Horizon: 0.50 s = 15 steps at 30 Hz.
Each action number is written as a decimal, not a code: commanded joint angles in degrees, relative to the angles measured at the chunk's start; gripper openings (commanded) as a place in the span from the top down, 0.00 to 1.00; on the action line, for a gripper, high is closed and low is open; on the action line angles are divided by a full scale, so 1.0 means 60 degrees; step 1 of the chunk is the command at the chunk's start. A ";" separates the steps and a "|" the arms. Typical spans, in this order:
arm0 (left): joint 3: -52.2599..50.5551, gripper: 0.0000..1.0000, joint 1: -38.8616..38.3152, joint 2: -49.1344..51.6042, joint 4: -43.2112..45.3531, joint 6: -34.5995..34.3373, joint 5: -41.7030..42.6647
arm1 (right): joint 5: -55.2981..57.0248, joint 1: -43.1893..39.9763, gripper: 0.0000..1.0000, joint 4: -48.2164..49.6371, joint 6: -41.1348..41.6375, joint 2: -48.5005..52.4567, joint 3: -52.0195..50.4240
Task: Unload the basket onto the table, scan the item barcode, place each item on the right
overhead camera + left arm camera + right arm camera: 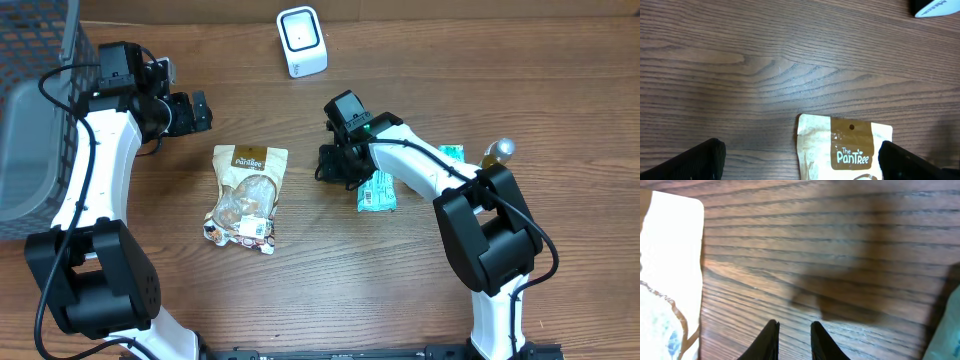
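Note:
A beige and brown snack pouch point(247, 195) marked "The PanTree" lies flat on the wooden table, left of centre. A green packet point(378, 190) lies to its right. The white barcode scanner point(301, 40) stands at the back. My right gripper point(335, 165) is low over the table between pouch and green packet, fingers a little apart with only bare wood between them point(794, 330). In the right wrist view the pouch point(670, 255) fills the left edge. My left gripper point(195, 112) hangs wide open behind the pouch's top edge point(850, 145), holding nothing.
A dark wire basket point(40, 110) stands at the left edge. A second green packet point(452, 153) and a small bottle with a silver cap point(497, 152) sit behind the right arm. The scanner's base point(935, 6) shows in the left wrist view's top right corner.

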 commanded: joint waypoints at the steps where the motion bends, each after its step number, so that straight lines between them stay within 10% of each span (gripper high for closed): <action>1: 0.0182 0.00 -0.0018 0.0084 0.0007 -0.0091 -0.0011 | -0.0750 -0.0226 0.80 0.0007 -0.0109 -0.0007 0.0080; 15: 0.0182 0.00 -0.0018 0.0084 0.0007 -0.0091 -0.0015 | -0.1927 -0.0390 0.57 0.1337 -0.0321 -0.0007 0.0076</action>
